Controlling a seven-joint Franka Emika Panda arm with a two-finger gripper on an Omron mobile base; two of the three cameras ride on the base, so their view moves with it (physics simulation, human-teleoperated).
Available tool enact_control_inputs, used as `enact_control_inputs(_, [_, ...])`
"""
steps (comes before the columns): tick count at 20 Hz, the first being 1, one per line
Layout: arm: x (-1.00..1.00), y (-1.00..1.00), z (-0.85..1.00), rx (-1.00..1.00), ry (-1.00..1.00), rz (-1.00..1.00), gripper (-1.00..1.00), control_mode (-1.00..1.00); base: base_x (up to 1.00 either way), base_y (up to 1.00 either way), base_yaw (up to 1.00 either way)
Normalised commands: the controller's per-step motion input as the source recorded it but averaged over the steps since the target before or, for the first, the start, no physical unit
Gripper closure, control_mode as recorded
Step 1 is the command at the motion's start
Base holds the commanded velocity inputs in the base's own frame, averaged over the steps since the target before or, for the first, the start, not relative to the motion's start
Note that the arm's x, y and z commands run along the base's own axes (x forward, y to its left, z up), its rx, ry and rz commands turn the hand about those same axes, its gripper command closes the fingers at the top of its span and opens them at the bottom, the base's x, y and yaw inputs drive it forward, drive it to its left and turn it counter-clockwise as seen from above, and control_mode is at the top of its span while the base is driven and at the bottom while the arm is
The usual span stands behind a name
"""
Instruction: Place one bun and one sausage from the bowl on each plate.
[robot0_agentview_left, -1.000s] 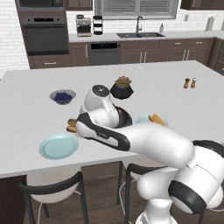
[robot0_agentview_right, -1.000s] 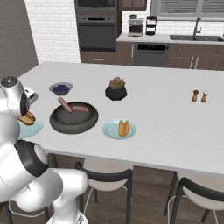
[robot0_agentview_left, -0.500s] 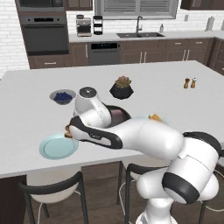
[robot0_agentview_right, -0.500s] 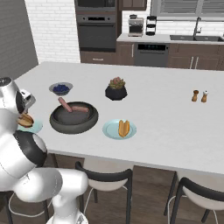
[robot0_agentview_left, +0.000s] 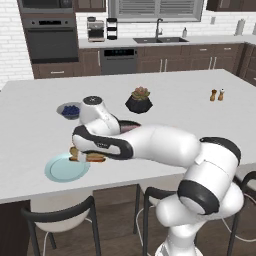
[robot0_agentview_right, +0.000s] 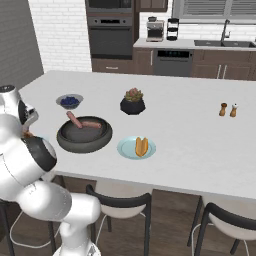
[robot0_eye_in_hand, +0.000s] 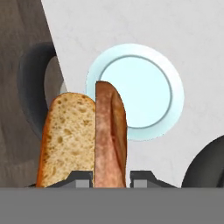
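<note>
My gripper (robot0_eye_in_hand: 111, 178) is shut on a golden-tan bun (robot0_eye_in_hand: 83, 135) and holds it a little above the counter. In the hand view the bun overlaps the near edge of an empty pale blue plate (robot0_eye_in_hand: 148, 87). From the left base the bun (robot0_agentview_left: 94, 158) hangs at the right rim of that plate (robot0_agentview_left: 62, 169), under the arm. A second plate (robot0_agentview_right: 129, 149) carries another bun (robot0_agentview_right: 141, 146). The dark bowl (robot0_agentview_right: 84, 140) holds two sausages (robot0_agentview_right: 75, 120) lying at an angle to each other. In the left base view the arm covers most of the bowl (robot0_agentview_left: 131, 123).
A small bowl of blue berries (robot0_agentview_left: 69, 111) and a dark plant pot (robot0_agentview_left: 139, 100) stand behind the bowl. Salt and pepper shakers (robot0_agentview_left: 217, 94) sit far right. Dark stools (robot0_agentview_left: 60, 215) line the counter's front edge, close below the empty plate.
The arm has swung left and lower with the bun, from beside the bowl to the empty plate's rim. The dishes have not moved.
</note>
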Motion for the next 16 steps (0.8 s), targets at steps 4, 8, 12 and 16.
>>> enact_control_inputs(4, [0.14, 0.32, -0.30, 0.00, 0.00, 0.01, 1.00, -1.00, 0.00, 0.00, 0.00])
enact_control_inputs(8, [0.32, 0.50, -0.34, 0.00, 0.00, 0.04, 1.00, -1.00, 0.00, 0.00, 0.00])
enact_control_inputs(12, [0.38, 0.24, 0.00, 0.00, 0.00, 0.01, 1.00, -1.00, 0.00, 0.00, 0.00])
enact_control_inputs(16, [0.76, 0.15, -0.06, 0.00, 0.00, 0.00, 1.00, -1.00, 0.00, 0.00, 0.00])
